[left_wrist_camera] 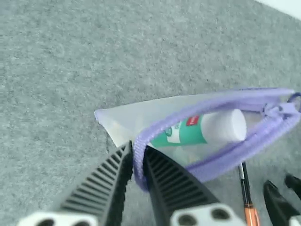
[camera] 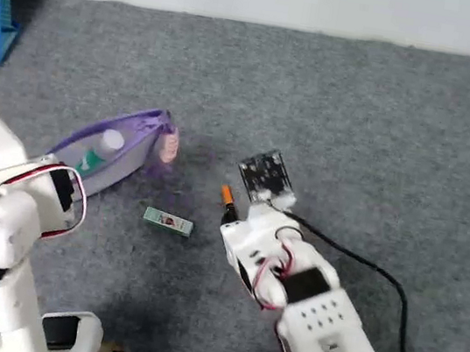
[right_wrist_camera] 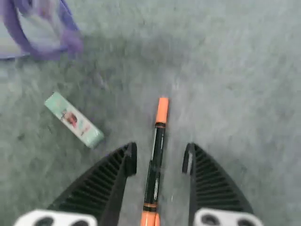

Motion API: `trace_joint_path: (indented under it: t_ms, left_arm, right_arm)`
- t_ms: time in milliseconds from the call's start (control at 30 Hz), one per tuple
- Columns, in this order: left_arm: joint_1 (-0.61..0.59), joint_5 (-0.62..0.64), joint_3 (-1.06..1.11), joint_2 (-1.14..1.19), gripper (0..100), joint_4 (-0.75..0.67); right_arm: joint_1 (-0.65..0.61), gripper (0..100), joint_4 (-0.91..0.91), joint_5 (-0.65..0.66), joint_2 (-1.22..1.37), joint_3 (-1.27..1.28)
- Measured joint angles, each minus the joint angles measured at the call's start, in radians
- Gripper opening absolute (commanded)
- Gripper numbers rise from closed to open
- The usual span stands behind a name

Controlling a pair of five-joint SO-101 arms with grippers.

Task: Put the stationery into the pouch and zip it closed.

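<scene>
Right wrist view: the pen is straddled lengthwise by the released right end effector; the pouch is clenched by the left end effector.

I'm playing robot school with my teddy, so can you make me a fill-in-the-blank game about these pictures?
1. The left pincer is shut on the pouch, on its ___ zipper edge.
2. The glue stick in the pouch has a ___ cap.
3. The right pincer is open over the pen with the ___ cap.
Missing words: purple, white, orange.
</scene>
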Motion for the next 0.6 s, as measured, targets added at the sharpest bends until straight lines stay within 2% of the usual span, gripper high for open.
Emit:
trace_joint_path:
  t_ms: [133,600]
  left_arm:
    - [0.060,-0.028,0.086,-0.009,1,-0.020]
    - [0.049,-0.031,0.074,-0.009,1,-0.009]
  right_arm:
    - [0.000,16.9,-0.002,-0.005,0.212,-0.110]
    - [0.000,16.9,-0.008,-0.005,0.842,-0.542]
